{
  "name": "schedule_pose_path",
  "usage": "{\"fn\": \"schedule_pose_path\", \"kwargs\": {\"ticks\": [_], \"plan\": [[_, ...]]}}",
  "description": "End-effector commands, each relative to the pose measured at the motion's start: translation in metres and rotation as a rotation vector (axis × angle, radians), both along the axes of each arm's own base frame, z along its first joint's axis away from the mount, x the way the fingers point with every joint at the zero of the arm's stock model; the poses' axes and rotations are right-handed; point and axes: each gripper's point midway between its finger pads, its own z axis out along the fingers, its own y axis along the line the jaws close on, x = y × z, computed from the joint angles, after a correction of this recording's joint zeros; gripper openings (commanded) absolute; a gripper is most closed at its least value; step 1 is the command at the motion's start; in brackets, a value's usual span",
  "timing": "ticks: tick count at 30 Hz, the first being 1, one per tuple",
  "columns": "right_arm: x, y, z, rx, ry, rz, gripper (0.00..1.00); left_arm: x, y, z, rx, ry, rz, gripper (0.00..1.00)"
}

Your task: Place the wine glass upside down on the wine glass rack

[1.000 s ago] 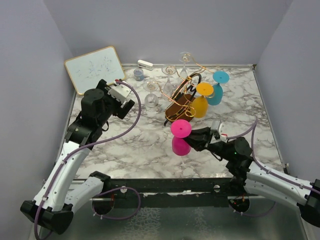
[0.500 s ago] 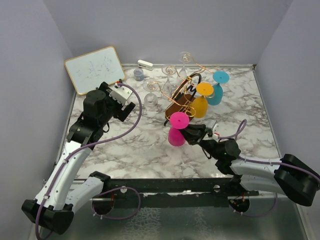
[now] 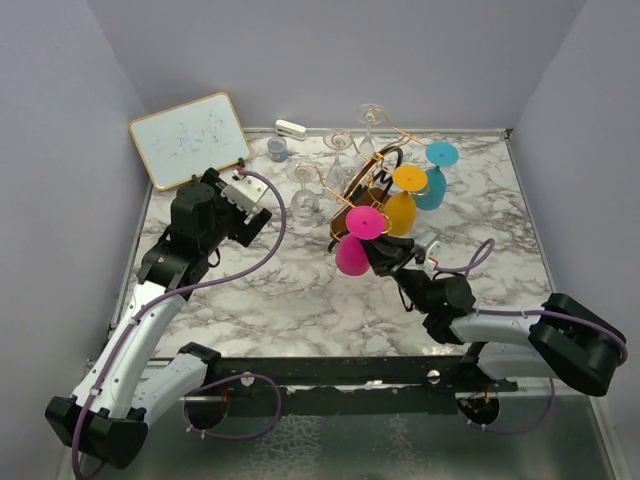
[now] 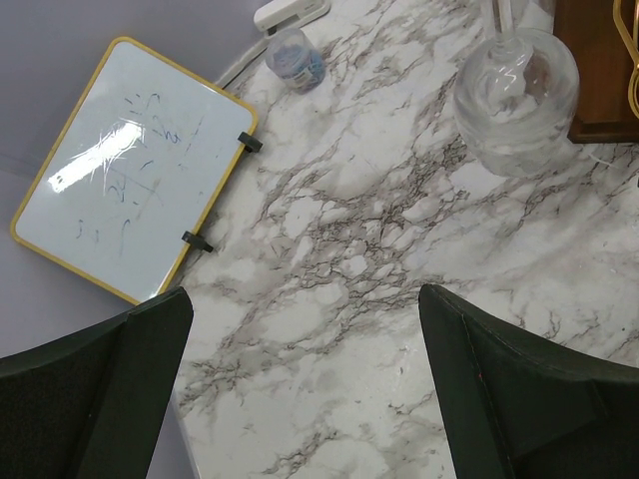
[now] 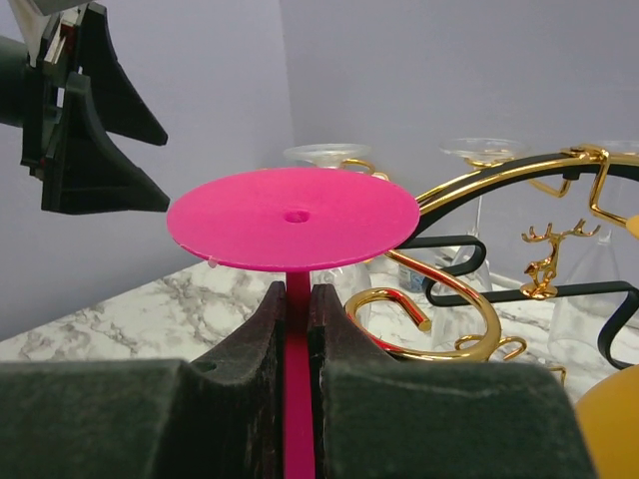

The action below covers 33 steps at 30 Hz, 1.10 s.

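My right fingers are pinched narrow on the stem of the pink glass, just under its foot. The stem runs straight up between them, so the glass is already inverted: flat foot on top, bowl below and out of my wrist view. From above the bowl looks low over the desk, though I cannot tell whether it touches. Just beyond the foot, to the far right, the rack begins. A gold curl sits a little below the foot's level and a long gold arm sweeps past at about its height. I judge that the move turns on this: the stem has to slide sideways into a slot with the foot riding above the wire, so I need to go farther and right, perhaps slightly up. My left fingers hang spread wide over bare desk at the far left, near a clear glass, well apart from the rack, so the right arm is the nearer one.
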Motion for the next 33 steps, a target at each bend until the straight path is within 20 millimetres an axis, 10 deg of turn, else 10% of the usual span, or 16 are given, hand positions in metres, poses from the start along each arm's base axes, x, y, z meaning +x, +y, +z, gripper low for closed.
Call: {"fn": "schedule_pose_path", "kwargs": {"ticks": [1,33], "plan": [[0.009,-0.012,0.023,0.090,-0.040,-0.075,0.01,0.002,-0.003,0.009,-0.010,-0.034,-0.016,0.99],[0.016,-0.040,-0.004,0.048,0.042,-0.222,0.01,-0.004,-0.005,0.010,0.124,-0.127,-0.001,0.99]]}}
